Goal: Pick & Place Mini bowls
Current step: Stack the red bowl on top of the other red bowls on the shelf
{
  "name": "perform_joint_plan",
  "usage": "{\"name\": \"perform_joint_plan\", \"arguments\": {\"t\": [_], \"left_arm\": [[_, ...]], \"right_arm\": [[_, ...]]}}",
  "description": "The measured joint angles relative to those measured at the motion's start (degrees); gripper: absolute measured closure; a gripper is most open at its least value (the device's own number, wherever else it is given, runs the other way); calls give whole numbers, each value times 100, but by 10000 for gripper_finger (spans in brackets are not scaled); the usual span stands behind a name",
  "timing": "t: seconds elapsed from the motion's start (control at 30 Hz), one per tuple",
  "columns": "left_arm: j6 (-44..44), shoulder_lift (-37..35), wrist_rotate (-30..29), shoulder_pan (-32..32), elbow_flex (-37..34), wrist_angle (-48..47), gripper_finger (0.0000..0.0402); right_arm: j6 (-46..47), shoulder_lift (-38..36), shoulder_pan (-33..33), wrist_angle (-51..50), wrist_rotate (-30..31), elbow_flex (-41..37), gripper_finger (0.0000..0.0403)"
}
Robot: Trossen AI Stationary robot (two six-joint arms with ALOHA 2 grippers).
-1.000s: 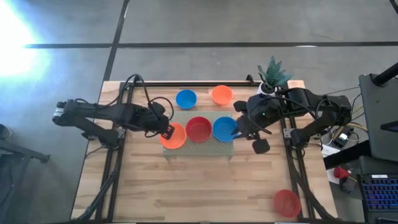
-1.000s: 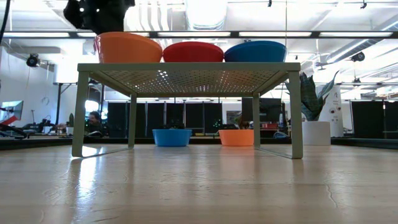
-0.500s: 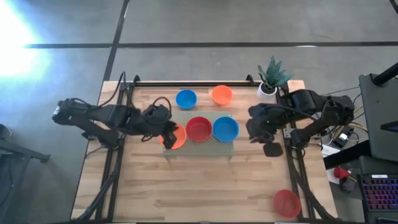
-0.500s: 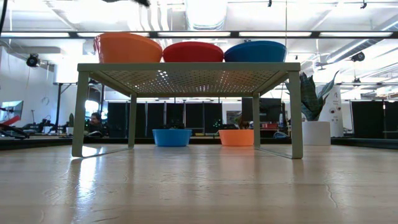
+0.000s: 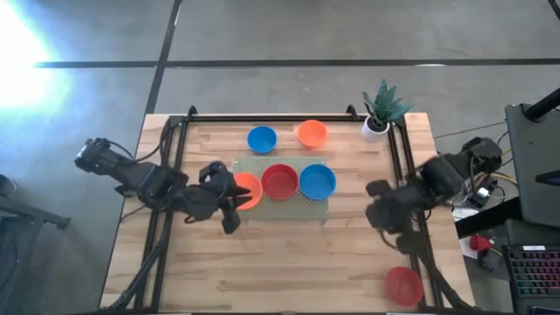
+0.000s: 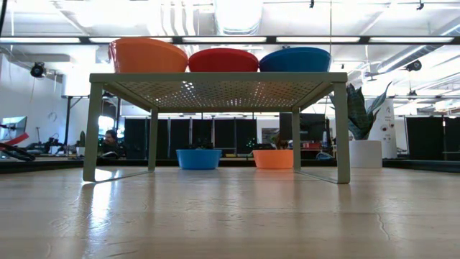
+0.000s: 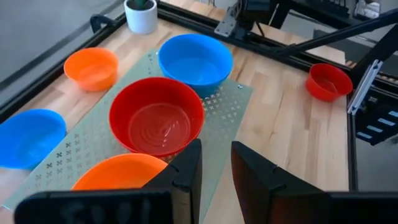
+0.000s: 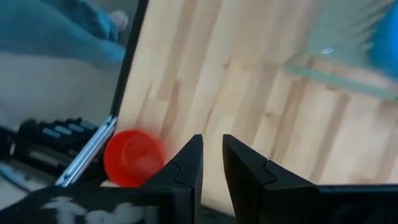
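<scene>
Starting at the left of the table (image 5: 289,262), the left hand (image 5: 230,219) hangs just beside the front left corner of the pale green perforated stand (image 5: 313,206), its fingers (image 7: 186,171) nearly closed with only a narrow slit between them and nothing held. On the stand three mini bowls sit in a row, each close beside the next: the orange bowl (image 5: 248,190) at the left end, the red bowl (image 5: 280,181) in the middle, and the blue bowl (image 5: 317,180) at the right end; the low view shows all three resting on the raised top. Behind the stand, on the bare wood, a second blue bowl (image 5: 262,138) and a second orange bowl (image 5: 311,133) wait side by side, with a small white potted plant (image 5: 378,118) farther right at the back corner. As a judgement, three bowls look placed and three are left, since a lone red bowl (image 5: 403,284) lies at the front right corner, well apart from the rest. The right hand (image 5: 389,229) hovers near the table's right edge, between the stand and that red bowl; its fingers (image 8: 186,165) are likewise almost shut, gripping nothing, and its wrist view looks toward the lone red bowl, which seems the likely next pick.
</scene>
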Motion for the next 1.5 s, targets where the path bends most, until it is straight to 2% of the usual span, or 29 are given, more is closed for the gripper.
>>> {"name": "perform_joint_plan", "arguments": {"t": [0.37,0.57,0.93,1.03,1.13,1.5], "left_arm": [[107,2,-77,-176,0,24,323],[199,2,-76,-174,0,24,323],[389,2,-74,-172,0,24,323],[466,2,-74,-172,0,24,323],[472,2,-74,-172,0,24,323],[446,2,-71,-172,0,31,323]], "right_arm": [[1473,13,1203,80,-2,-884,346],[2019,13,1703,521,-1,-1611,346],[2046,15,2342,2218,-40,-3312,346],[2019,13,2413,2482,-226,-3653,346],[1939,13,2475,2613,-449,-3967,346],[1618,13,2481,3438,-466,-4753,346]]}}
